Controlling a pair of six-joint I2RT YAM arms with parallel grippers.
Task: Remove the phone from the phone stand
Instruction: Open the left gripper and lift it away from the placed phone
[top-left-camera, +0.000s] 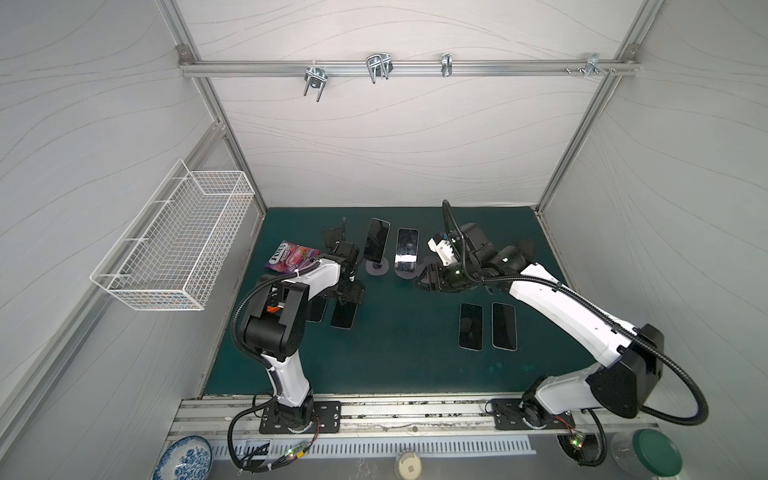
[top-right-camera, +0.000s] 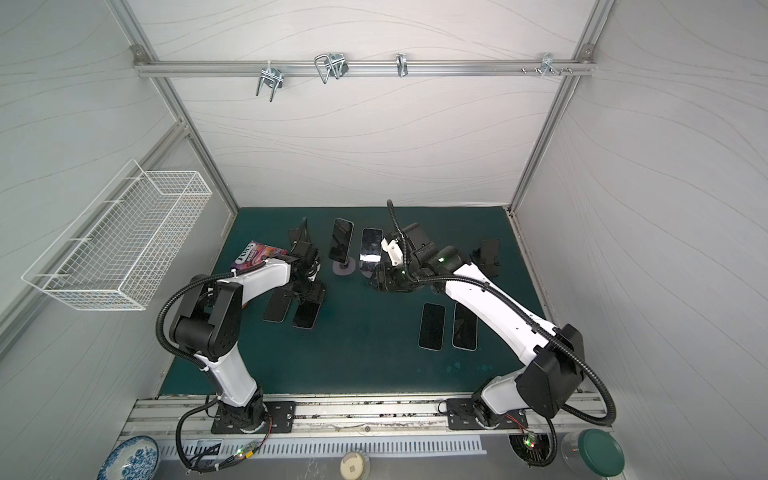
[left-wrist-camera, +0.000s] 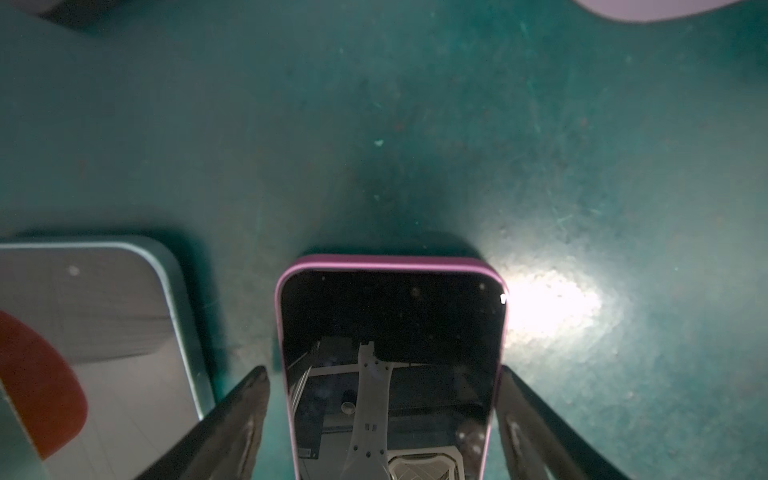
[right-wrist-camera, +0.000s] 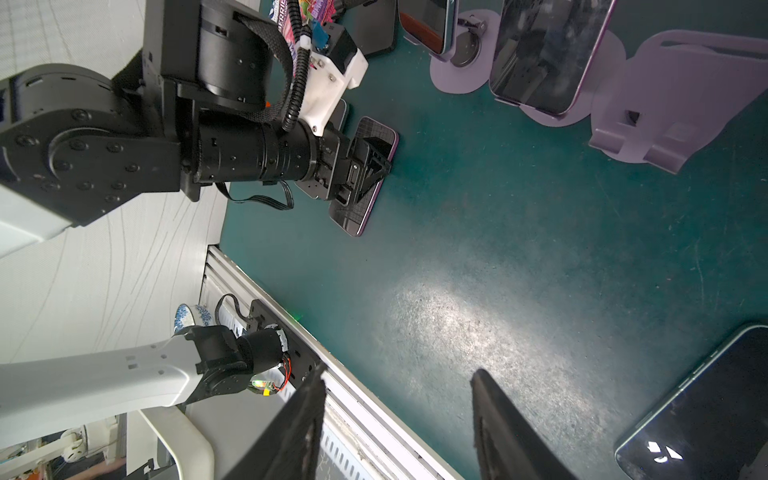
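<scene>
While the left gripper (left-wrist-camera: 382, 372) hangs over the purple-cased phone (left-wrist-camera: 390, 316), I read its jaws as parted wider than the case, mat (left-wrist-camera: 374, 124) showing beside one finger (left-wrist-camera: 232, 424) (nothing gripped, I'd say). The phone lies flat at 8 o'clock on the mat, off the phone stand (top-left-camera: 377, 268) at 12, long axis along the fingers, so I'd lift straight up. Right gripper (right-wrist-camera: 399, 376) gapes empty, farther off.

dim wrist views, white glare on the mat (left-wrist-camera: 548, 311), bowed top-view edges
</scene>
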